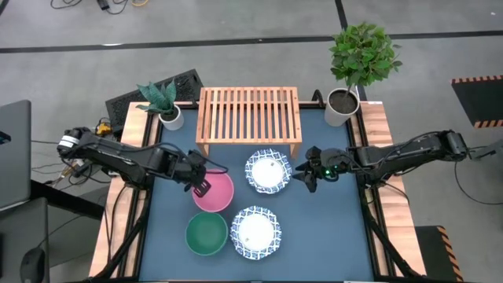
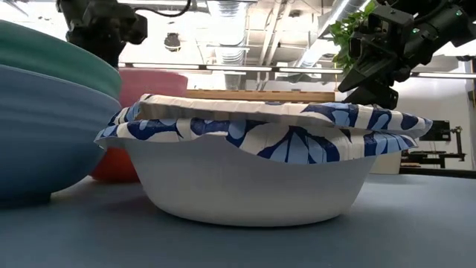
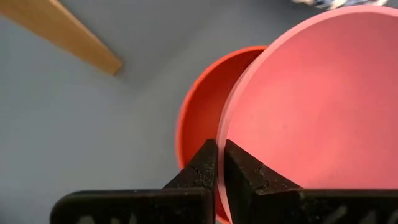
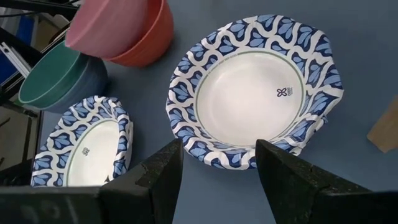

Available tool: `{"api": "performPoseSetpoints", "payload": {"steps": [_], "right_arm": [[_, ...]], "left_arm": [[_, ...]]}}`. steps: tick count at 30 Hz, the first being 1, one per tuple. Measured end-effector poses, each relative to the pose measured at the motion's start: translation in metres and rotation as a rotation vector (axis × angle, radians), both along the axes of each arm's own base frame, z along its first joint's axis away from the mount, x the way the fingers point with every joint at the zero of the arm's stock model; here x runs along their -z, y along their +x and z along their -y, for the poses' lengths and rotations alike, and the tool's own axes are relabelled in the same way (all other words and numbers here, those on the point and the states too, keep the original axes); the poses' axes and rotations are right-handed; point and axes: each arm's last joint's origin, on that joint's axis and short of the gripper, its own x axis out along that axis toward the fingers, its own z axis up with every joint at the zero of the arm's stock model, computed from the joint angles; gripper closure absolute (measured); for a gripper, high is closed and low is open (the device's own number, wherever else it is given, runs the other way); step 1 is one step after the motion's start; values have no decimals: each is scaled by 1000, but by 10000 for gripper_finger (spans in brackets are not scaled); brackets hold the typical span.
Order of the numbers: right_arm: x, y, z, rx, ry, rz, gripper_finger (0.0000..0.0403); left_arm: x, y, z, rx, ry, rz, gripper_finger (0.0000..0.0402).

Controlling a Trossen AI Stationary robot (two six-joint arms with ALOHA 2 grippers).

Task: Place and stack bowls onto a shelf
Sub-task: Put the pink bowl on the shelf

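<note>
The pink bowl (image 1: 216, 192) sits mid-table, in front of the light-wood shelf (image 1: 248, 116), with my left gripper (image 1: 201, 187) shut on its left rim. The teal bowl (image 1: 206, 233) stands nearer, on its base. One white bowl with a blue patterned rim (image 1: 269, 171) rests in front of the shelf's right end, and another (image 1: 255, 230) sits beside the teal bowl. My right gripper (image 4: 217, 174) is open just right of the far white bowl (image 4: 252, 93) and touches nothing. My left gripper grips the pink bowl's rim (image 3: 225, 124) on the side toward the table's left, one finger inside the bowl and one outside. The fingers slant down from the left. The bowl is tilted, its held side raised (image 4: 93, 31); whether its base is off the table I cannot tell.
Two potted plants in white pots stand at the shelf's ends, a small one (image 1: 167, 106) on the left and a taller one (image 1: 350, 71) on the right. The shelf's slatted top holds nothing. The blue tabletop (image 1: 330, 236) is bare at the near right.
</note>
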Motion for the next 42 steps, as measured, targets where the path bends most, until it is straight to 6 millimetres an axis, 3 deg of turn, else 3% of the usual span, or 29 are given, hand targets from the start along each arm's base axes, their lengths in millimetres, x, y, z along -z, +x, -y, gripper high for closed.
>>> {"api": "performPoseSetpoints", "payload": {"steps": [11, 19, 31, 35, 42], "right_arm": [[0, 0, 0, -10, -15, -2, 177], [0, 0, 0, -15, -22, -7, 177], [2, -1, 0, -15, -23, -24, 177], [2, -1, 0, -15, -23, -24, 177], [2, -1, 0, -14, -23, -24, 177]], "left_arm": [[-56, 1, 0, 39, 1, 62, 401], [-97, -5, -19, 26, 33, 78, 401], [-163, -26, -92, -97, 205, 162, 401], [-170, -27, -120, -124, 228, 142, 401], [-165, -15, -174, -115, 203, 23, 401]]}}
